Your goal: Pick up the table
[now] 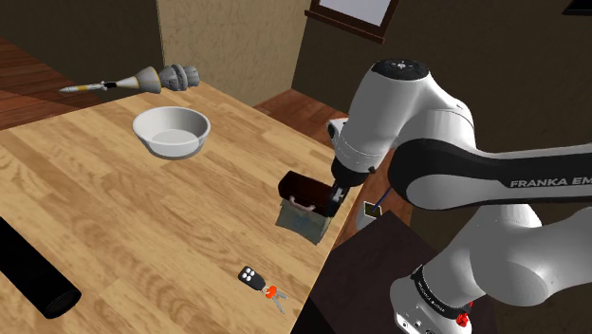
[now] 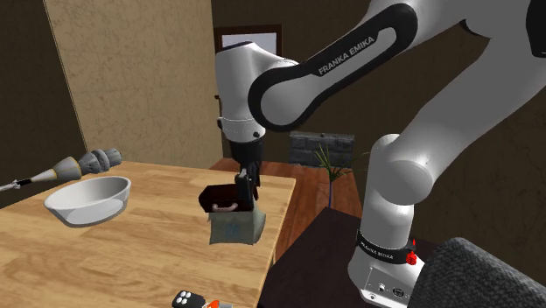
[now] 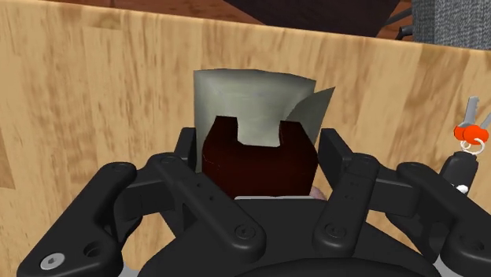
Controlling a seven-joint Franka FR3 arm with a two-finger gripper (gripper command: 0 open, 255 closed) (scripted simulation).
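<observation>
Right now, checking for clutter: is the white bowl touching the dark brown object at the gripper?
No, the white bowl stands apart from the dark brown object, bare wooden tabletop between them.

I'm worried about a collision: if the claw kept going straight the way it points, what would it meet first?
The dark brown block right under the claw; below it lie the grey sheet and the wooden tabletop. Whether it touches the block is unclear.

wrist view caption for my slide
Pincer set around a small dark red and grey object on a wooden worktop, keys lying nearby.
</observation>
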